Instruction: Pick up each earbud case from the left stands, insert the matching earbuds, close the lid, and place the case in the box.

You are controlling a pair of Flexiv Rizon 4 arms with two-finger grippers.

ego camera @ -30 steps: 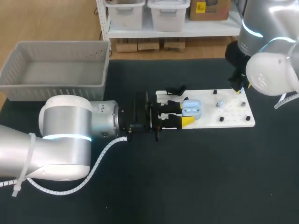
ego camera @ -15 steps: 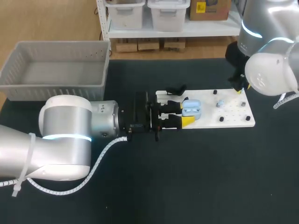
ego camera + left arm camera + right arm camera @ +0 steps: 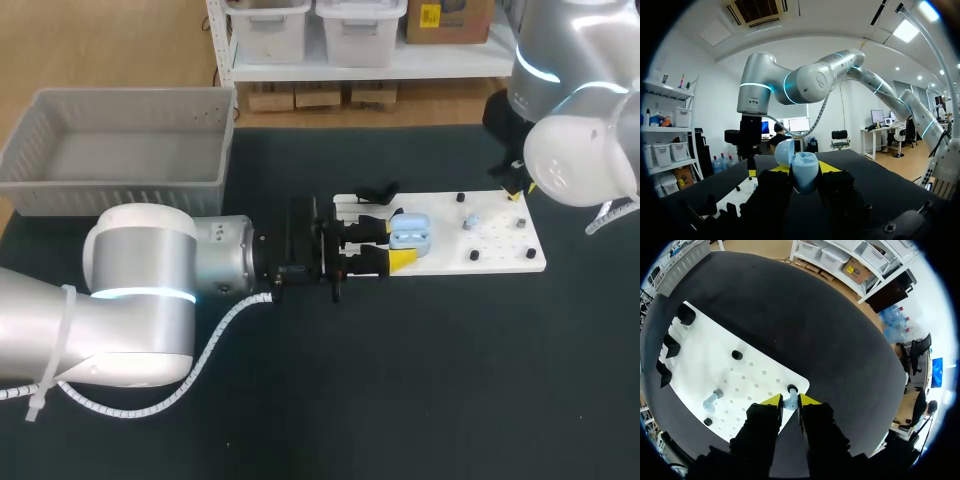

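Looked like a robotics lab bench. A left arm (image 3: 140, 290) and a right arm (image 3: 580, 150), both big and silver, hung over a black table (image 3: 400, 400). A white drilled fixture board (image 3: 500, 255) with pegs sat right under the right gripper (image 3: 790, 401), and a grey bin (image 3: 120, 185) lay well off beside the left arm.

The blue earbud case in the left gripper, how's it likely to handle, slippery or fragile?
The earbud case looks smooth and rounded, so it may slip or twist in the left gripper. Its lid stands open on a hinge, so a knock could probably swing it shut or strain it. It looks small, so likely light.
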